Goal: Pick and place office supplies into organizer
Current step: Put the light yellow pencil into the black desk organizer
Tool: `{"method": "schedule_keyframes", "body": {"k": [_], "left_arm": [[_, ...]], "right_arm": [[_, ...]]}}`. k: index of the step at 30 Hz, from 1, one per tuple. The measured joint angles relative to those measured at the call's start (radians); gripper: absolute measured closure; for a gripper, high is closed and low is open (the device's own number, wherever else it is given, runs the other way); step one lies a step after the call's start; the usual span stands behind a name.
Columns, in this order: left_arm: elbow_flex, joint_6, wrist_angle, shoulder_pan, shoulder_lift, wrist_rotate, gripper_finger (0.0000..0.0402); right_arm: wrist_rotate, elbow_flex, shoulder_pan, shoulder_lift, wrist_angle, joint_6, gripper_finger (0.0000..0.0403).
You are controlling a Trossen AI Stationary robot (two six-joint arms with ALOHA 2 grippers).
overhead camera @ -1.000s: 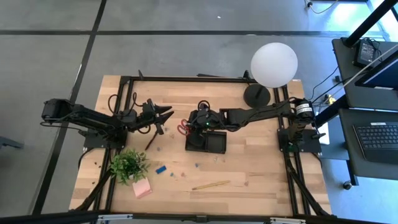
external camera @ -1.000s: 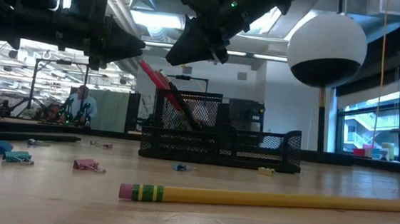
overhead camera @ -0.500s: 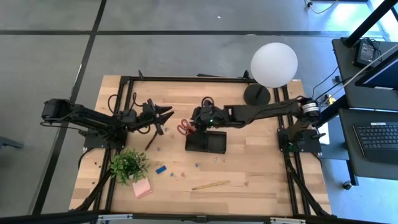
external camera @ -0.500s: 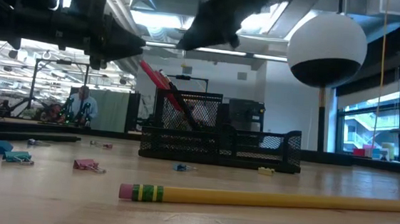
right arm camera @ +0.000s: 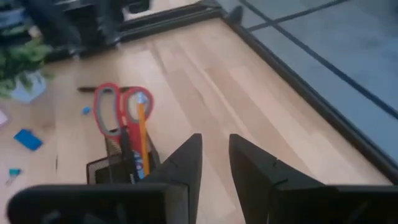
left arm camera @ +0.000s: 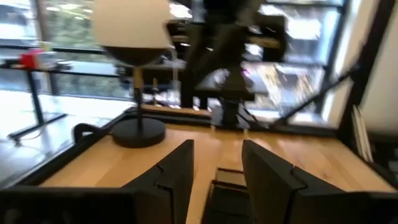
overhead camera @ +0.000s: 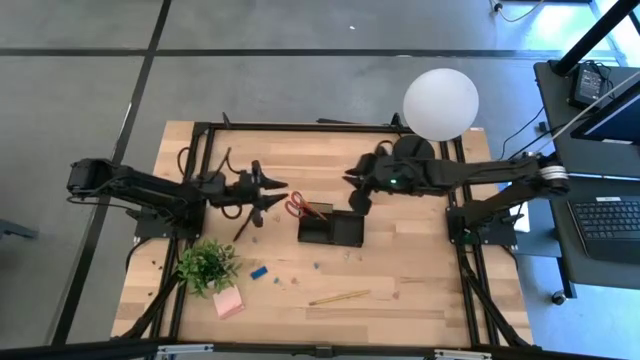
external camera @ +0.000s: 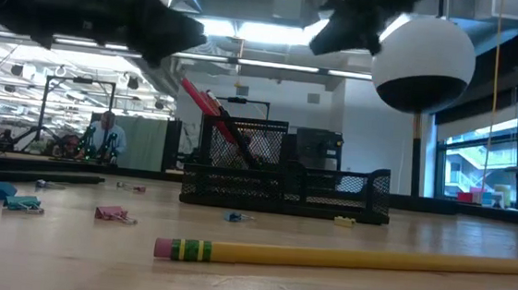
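Both claws empty, fingers apart: left claw (overhead camera: 272,190) beside scissors (overhead camera: 298,206) in organizer (overhead camera: 331,228); a careless reach could tip it.

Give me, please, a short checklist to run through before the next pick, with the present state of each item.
1. Scissors stand in the organizer: ok.
2. Right hand empty, clear of the organizer: ok.
3. Left hand open and empty: ok.
4. Pencil lies free on the table, nothing on it: ok.
5. Sticky-note pad beside the plant, so room to grip: cannot tell.
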Motion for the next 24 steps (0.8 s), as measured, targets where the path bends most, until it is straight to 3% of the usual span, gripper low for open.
{"method": "schedule_keyframes", "body": {"k": [4, 7, 11, 14, 20, 24], "left_arm": [[0.116, 0.081, -0.209, 0.022, 0.0, 0.074, 0.0257], [0.228, 0.088, -0.457, 0.043, -0.002, 0.107, 0.0242], [0.391, 0.088, -0.79, 0.039, 0.0, 0.098, 0.0228], [0.5, 0.092, -0.924, -0.004, 0.012, 0.085, 0.0227], [0.71, 0.081, -1.104, -0.183, 0.095, -0.102, 0.0231], [0.859, -0.02, -1.283, -0.294, 0.216, -0.25, 0.0232]], "right_arm": [[0.008, -0.095, 0.0, -0.078, 0.065, 0.073, 0.0318], [0.007, -0.132, 0.0, -0.107, 0.072, 0.098, 0.0318], [0.007, -0.136, 0.0, -0.129, -0.012, 0.075, 0.0318], [0.007, -0.137, -0.002, -0.163, -0.144, 0.067, 0.0318], [0.007, -0.137, -0.005, -0.297, -0.385, 0.017, 0.0318], [0.007, -0.159, -0.005, -0.414, -0.411, -0.029, 0.0318]]}}
